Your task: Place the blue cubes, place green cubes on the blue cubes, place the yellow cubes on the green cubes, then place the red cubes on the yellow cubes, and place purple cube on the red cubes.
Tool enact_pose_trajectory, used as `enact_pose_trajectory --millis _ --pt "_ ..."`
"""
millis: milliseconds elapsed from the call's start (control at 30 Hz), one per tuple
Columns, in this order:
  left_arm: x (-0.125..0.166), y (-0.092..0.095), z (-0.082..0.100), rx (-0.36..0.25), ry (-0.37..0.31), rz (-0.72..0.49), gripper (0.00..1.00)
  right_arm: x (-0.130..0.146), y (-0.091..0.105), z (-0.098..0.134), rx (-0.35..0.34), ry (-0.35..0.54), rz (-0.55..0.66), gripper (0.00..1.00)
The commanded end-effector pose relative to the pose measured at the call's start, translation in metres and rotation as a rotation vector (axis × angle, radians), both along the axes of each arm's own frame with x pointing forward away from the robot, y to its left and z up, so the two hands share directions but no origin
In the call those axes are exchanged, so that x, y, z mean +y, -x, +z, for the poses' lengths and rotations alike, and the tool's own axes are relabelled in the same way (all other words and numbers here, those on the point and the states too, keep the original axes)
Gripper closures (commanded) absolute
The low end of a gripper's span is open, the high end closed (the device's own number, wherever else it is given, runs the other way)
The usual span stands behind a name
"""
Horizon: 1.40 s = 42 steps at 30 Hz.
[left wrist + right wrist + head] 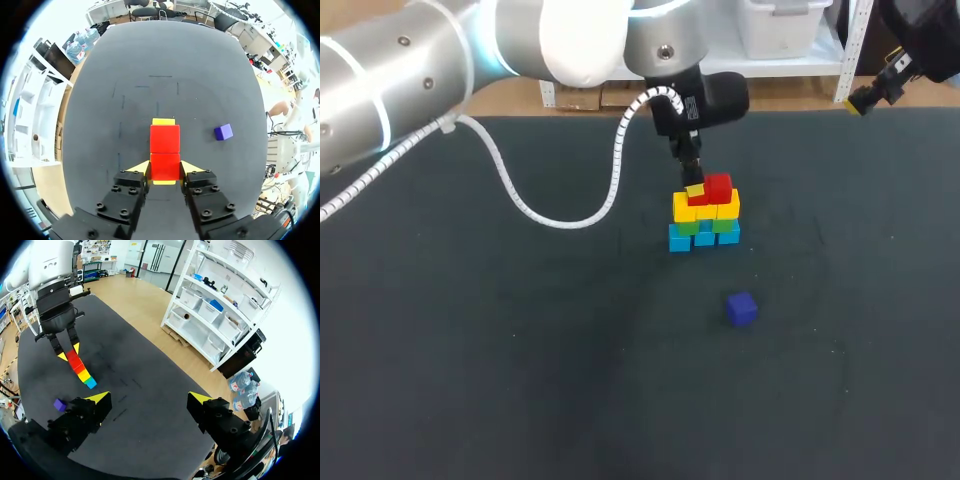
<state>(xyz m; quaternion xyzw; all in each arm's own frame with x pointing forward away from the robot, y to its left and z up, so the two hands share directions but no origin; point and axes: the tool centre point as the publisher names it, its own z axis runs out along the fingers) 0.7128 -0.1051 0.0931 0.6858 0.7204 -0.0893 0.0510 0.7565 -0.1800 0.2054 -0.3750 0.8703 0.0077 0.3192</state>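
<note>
The left claw [165, 169] grips a red cube [165, 162] atop the yellow cubes [705, 208], mid-desk [520, 380]. The purple cube [741, 308] lies nearer, right. The right claw [148, 400] gapes empty.

Dark, matte table [470, 380] under even, diffuse indoor light.
The table's top is covered from edge to edge by 1 charcoal-black sheet with a dull, slightly fuzzy finish. Its far edge [520, 117] runs straight across the head view. Faint thin marks [160, 76], short dashes and strokes a shade off the covering, lie scattered near the middle of the surface, and a few line up like parts of a rectangle. The left wrist view shows them best. The light is bright and soft, shadows on the covering are short and blurred, and its tone stays much the same across it.
</note>
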Motion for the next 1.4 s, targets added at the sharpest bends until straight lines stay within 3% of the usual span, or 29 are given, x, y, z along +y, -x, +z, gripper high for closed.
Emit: enact_pose_trajectory --millis 33,233,333,400,433,467,700,1067,1233,1400 --pt "0.001 0.001 0.0 -0.004 0.004 0.002 0.81 0.0 0.001 0.0 -0.003 0.001 -0.003 0.0" --pt "0.002 0.0 0.0 -0.006 0.005 0.006 0.78 0.0 0.001 0.0 -0.003 0.001 -0.003 0.0" --pt "0.002 0.0 0.001 -0.005 0.008 0.006 0.67 0.0 0.001 0.0 -0.003 0.001 -0.003 0.0" --pt "0.002 0.0 0.001 -0.003 0.009 0.005 0.52 0.0 0.001 0.0 -0.003 0.001 -0.003 0.0" --pt "0.002 0.0 0.001 -0.002 0.009 0.004 0.15 0.0 0.001 0.0 -0.003 0.001 -0.003 0.0" --pt "0.002 0.0 0.001 -0.001 0.009 0.003 0.0 0.0 0.001 0.0 -0.003 0.001 -0.003 0.0" --pt "0.006 0.002 0.004 -0.013 0.001 0.005 0.0 0.0 0.001 0.0 -0.003 0.001 -0.003 0.0" --pt "0.045 0.01 0.039 -0.054 0.049 0.104 0.0 0.0 0.001 0.0 -0.003 0.001 -0.003 0.0" --pt "0.057 0.016 0.055 -0.127 0.103 0.169 0.0 0.0 0.001 0.0 -0.003 0.001 -0.003 0.0" --pt "0.066 0.018 0.076 -0.248 0.181 0.244 0.0 0.0 0.001 0.0 -0.003 0.001 -0.003 0.0"
